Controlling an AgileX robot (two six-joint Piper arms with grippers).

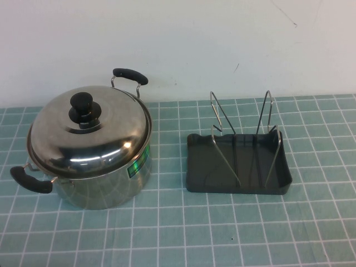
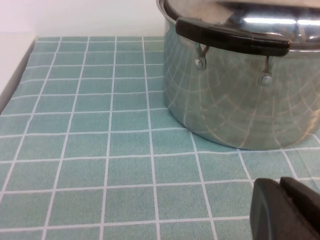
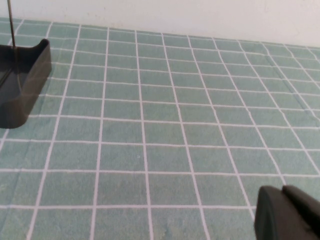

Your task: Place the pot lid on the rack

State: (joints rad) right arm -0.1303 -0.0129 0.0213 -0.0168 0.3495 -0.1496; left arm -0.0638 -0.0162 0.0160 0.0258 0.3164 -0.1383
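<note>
The shiny steel pot lid (image 1: 105,133) with a black knob (image 1: 83,109) sits on the two-handled steel pot (image 1: 111,183) at the left of the table. The dark grey rack (image 1: 238,162) with silver wire loops (image 1: 267,119) stands to its right, with nothing in it. Neither gripper shows in the high view. My left gripper (image 2: 280,186) is shut and empty, low over the cloth short of the pot (image 2: 240,100). My right gripper (image 3: 283,193) is shut and empty over bare cloth, well apart from the rack's corner (image 3: 25,85).
A green checked cloth (image 1: 183,233) covers the table up to a white wall (image 1: 178,39) at the back. The pot's black handles (image 1: 32,181) stick out at its front left and back right. The table's left edge (image 2: 15,80) shows in the left wrist view.
</note>
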